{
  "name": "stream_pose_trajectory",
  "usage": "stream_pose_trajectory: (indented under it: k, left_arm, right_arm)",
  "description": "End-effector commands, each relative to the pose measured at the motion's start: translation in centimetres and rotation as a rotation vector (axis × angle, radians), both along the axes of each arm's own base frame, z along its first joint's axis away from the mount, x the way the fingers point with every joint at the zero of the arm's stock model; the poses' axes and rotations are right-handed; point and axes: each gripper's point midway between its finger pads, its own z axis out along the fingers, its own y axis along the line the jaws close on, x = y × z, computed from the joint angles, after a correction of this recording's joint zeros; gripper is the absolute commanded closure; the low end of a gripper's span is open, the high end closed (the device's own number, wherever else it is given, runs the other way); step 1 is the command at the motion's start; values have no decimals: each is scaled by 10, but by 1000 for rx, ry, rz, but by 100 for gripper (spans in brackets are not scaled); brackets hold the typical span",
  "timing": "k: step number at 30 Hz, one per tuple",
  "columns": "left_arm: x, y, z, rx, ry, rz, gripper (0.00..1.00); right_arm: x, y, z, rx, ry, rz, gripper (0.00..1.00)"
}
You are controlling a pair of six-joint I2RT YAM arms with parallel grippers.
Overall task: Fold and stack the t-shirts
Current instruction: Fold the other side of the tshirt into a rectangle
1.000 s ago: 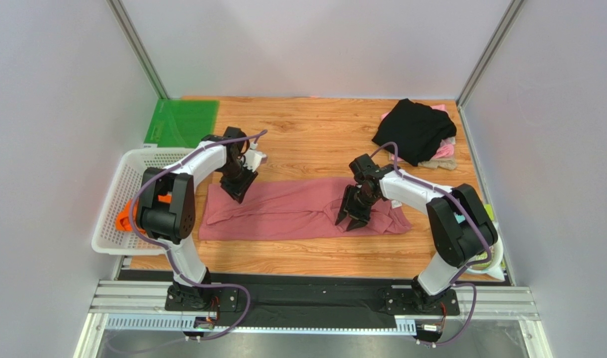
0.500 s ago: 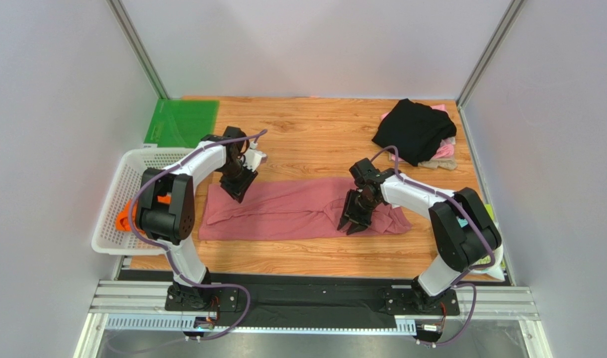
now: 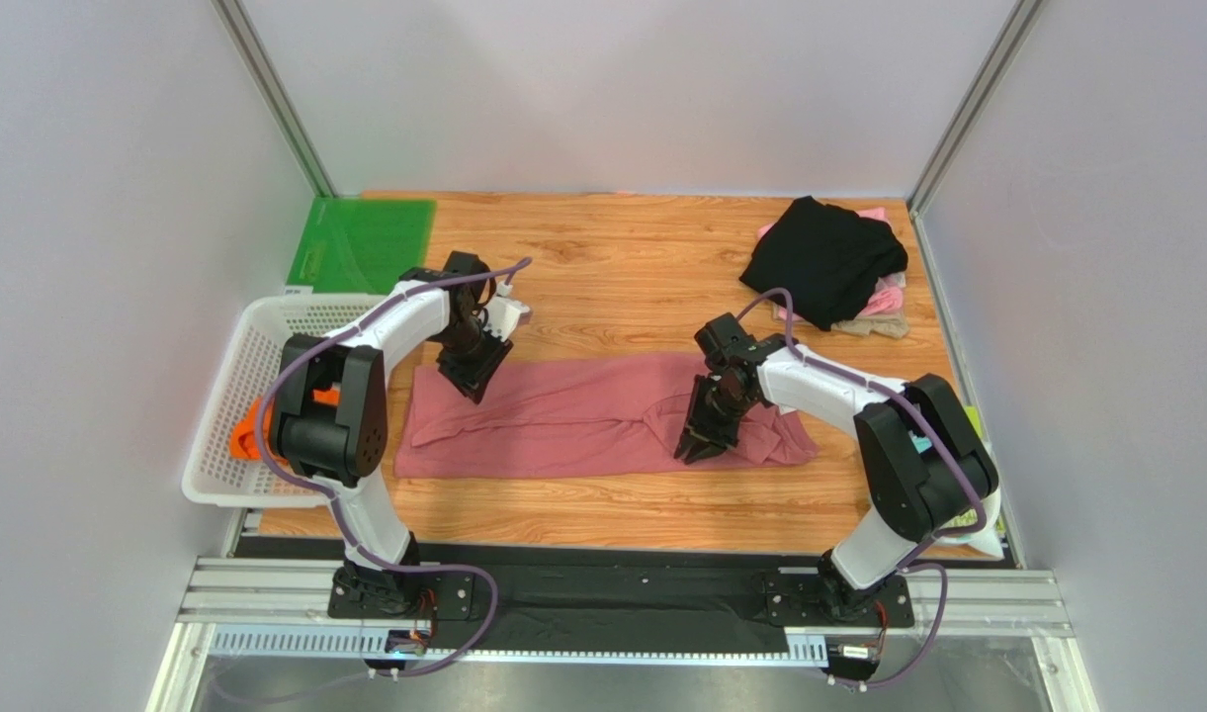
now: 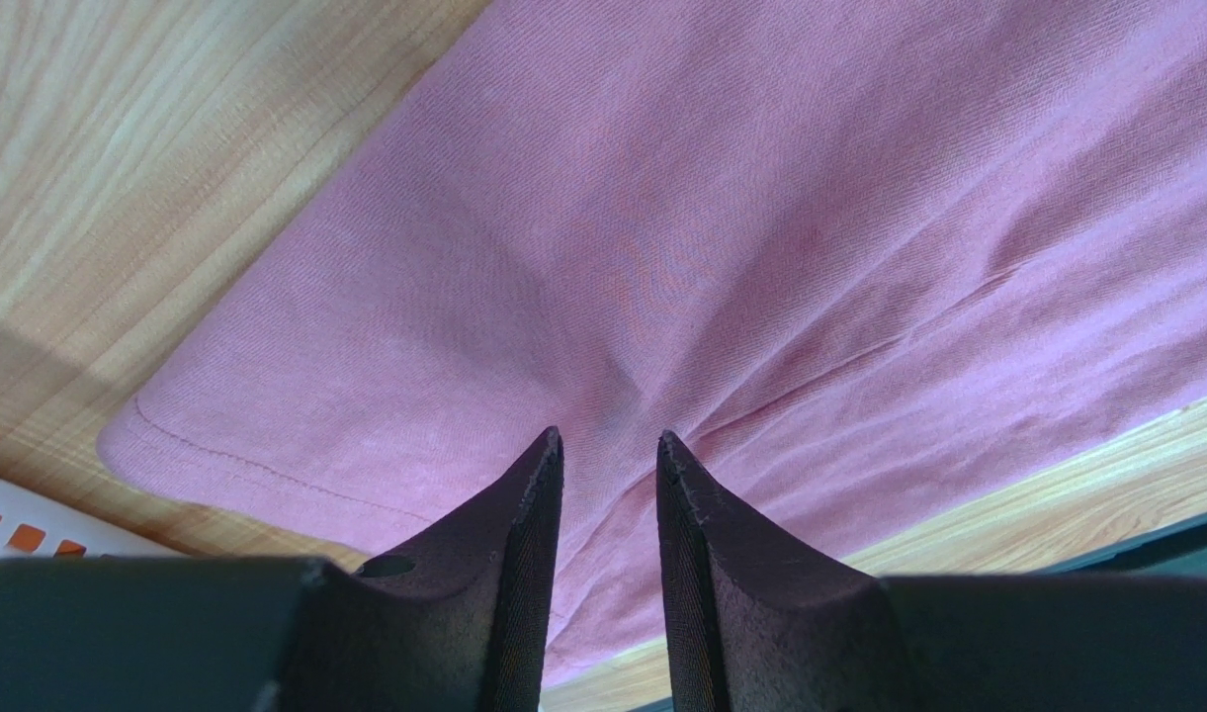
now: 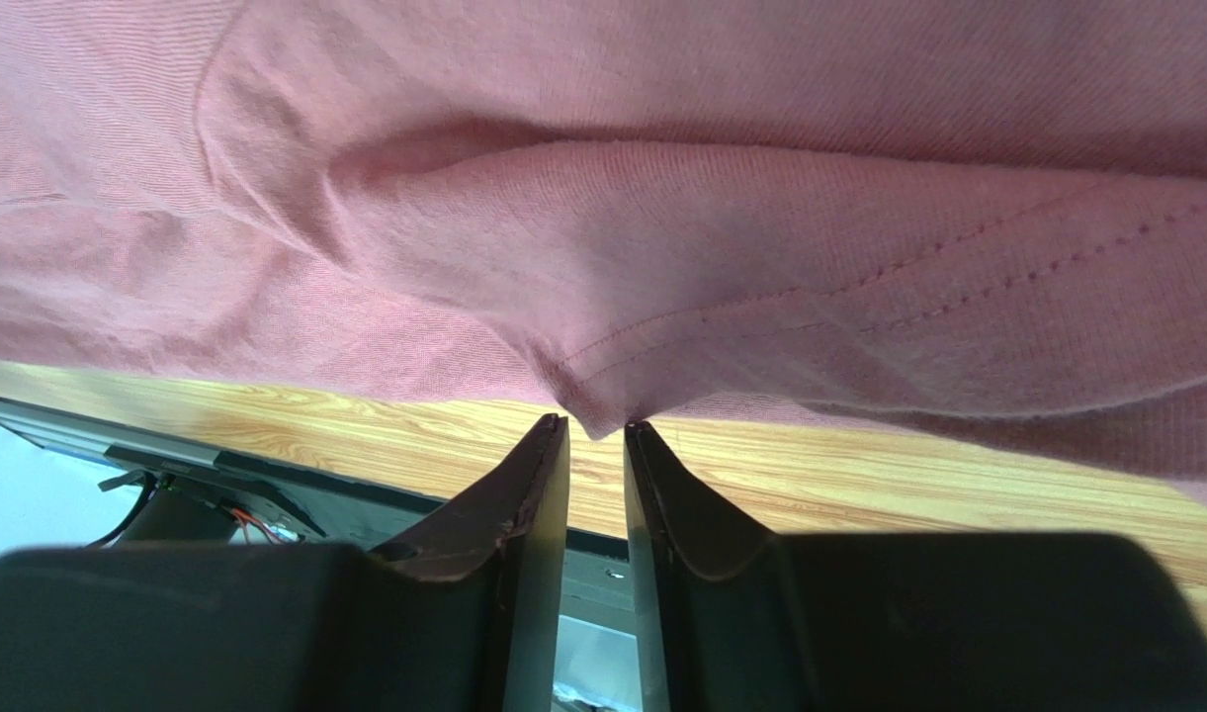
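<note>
The dusty-rose t-shirt [image 3: 579,416] lies folded into a long band across the wooden table. My left gripper [image 3: 473,378] is just over its left end. In the left wrist view, creases in the t-shirt [image 4: 802,223] run together between the fingertips of the left gripper [image 4: 609,438], which hold nothing. My right gripper [image 3: 701,445] is at the front right edge. In the right wrist view, its narrow jaws pinch a point of the stitched hem [image 5: 802,319] at the tips of the right gripper [image 5: 596,424]. A black t-shirt [image 3: 825,260] lies at the back right on pale pink cloth [image 3: 879,304].
A white mesh basket [image 3: 245,356] stands at the left table edge, with something orange [image 3: 245,438] in it. A green mat [image 3: 360,245] lies at the back left. Bare wood stretches behind the rose shirt.
The right gripper's jaws have narrowed onto the shirt's front hem and its wrist has shifted slightly. The left arm has not moved.
</note>
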Motion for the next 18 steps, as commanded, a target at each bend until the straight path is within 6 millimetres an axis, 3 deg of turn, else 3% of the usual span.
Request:
stream_pose_trajectory:
  k: [1, 7, 18]
  left_arm:
    - [1, -2, 11, -16, -39, -11, 64]
    - [-3, 0, 8, -12, -35, -9, 64]
    - [-1, 1, 16, -11, -62, -17, 64]
  right_arm:
    - [18, 10, 13, 27, -65, -10, 76]
    - [21, 12, 14, 29, -69, -7, 83]
    - [15, 9, -4, 12, -32, -10, 82]
